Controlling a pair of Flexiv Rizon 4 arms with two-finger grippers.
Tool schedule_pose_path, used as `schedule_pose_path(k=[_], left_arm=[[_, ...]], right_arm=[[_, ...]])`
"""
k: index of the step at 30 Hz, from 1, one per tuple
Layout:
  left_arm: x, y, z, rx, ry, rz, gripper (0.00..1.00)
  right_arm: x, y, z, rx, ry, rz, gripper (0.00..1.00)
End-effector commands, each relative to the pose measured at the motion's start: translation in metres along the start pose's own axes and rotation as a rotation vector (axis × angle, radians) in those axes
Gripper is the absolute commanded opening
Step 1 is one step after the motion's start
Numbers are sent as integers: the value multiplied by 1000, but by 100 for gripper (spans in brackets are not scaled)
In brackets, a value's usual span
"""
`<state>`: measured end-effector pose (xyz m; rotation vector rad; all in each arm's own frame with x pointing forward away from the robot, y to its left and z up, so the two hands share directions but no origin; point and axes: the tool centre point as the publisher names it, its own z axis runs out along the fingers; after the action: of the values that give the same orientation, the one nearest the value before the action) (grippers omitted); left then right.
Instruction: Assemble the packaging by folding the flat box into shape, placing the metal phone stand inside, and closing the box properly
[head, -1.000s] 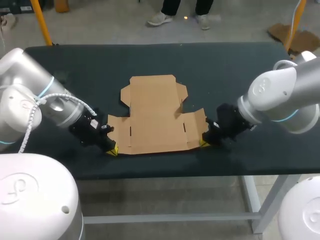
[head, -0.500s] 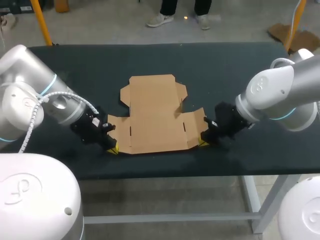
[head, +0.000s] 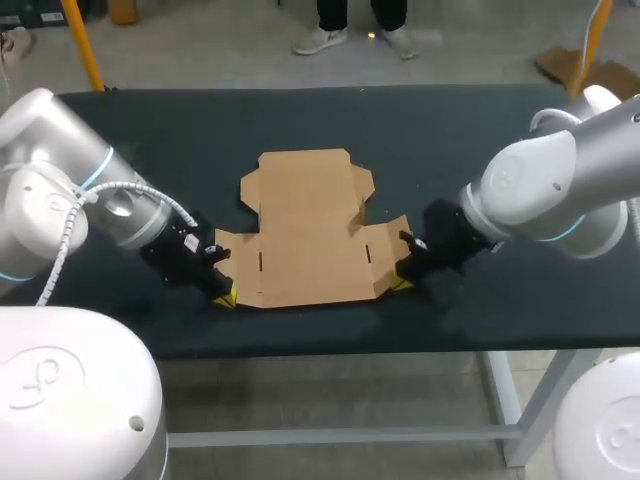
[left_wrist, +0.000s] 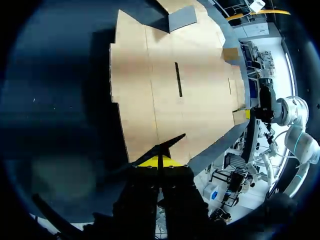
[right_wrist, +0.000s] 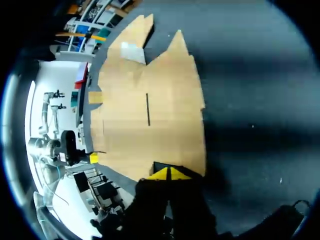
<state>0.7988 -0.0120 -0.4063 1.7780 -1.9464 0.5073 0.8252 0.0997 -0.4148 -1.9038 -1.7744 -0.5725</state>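
Note:
The flat brown cardboard box (head: 305, 225) lies unfolded in the middle of the dark table, its flaps spread out. My left gripper (head: 228, 297) is shut, with its yellow tips against the box's near left corner; in the left wrist view the gripper (left_wrist: 159, 161) meets the edge of the box (left_wrist: 175, 90). My right gripper (head: 401, 284) is shut at the near right corner, where the side flap stands slightly raised. The right wrist view shows that gripper (right_wrist: 169, 173) against the edge of the box (right_wrist: 155, 110). There seems to be a thin edge of cardboard between each pair of fingers. No phone stand is in view.
The table (head: 480, 130) has bare dark cloth behind and to both sides of the box. Its front edge runs close below both grippers.
My right gripper has edged left against the near right corner, and the right side flap has shifted slightly inward and up. The left gripper has barely moved.

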Motion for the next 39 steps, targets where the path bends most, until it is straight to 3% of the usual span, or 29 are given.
schedule_pose_path(k=[1,27,39], left_arm=[[1,-2,0,-5,-5,-1,0],[11,-2,3,-14,-50,-1,0],[26,-2,2,13,-127,-4,0]], right_arm=[[4,3,5,3,-38,12,0],[18,2,18,1,-122,22,0],[20,1,20,-2,-141,29,0]])
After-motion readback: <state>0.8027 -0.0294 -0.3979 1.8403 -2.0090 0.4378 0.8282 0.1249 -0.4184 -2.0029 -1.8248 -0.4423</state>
